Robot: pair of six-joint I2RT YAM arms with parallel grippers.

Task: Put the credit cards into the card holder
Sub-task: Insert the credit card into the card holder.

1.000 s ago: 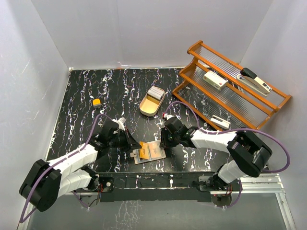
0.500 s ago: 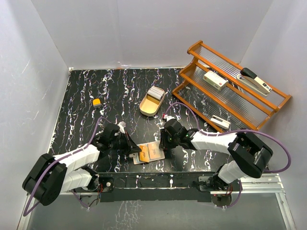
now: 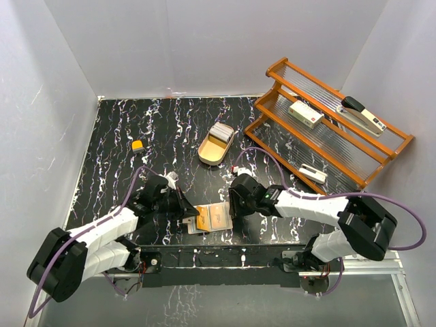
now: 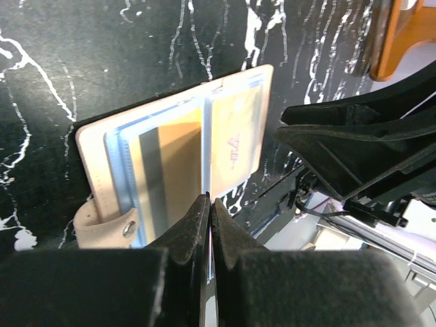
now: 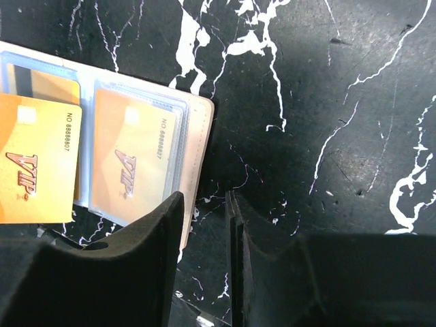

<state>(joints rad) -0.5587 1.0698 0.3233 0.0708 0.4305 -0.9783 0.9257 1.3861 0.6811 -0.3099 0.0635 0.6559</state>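
The tan card holder point(image 3: 204, 226) lies open near the table's front edge, with clear sleeves showing in the left wrist view point(image 4: 85, 146) and the right wrist view point(image 5: 198, 150). My left gripper point(image 3: 193, 212) point(image 4: 210, 199) is shut on an orange-gold credit card, edge-on in its own view point(image 4: 204, 150) and face-on in the right wrist view point(image 5: 37, 163), over the holder's middle fold. Another orange card point(image 5: 133, 167) sits in the right sleeve. My right gripper point(image 3: 233, 206) point(image 5: 204, 197) is open a little, straddling the holder's right edge.
A gold oval tray point(image 3: 206, 155) holding a stack of pale cards point(image 3: 219, 131) stands behind the holder. A wooden rack point(image 3: 272, 71) at the right carries a white box point(image 3: 305, 114) and a stapler point(image 3: 364, 116). A small yellow object point(image 3: 137, 145) lies far left.
My left gripper has barely moved, still over the holder's middle. My right gripper has slid a little toward the front edge beside the holder, which shifted slightly.
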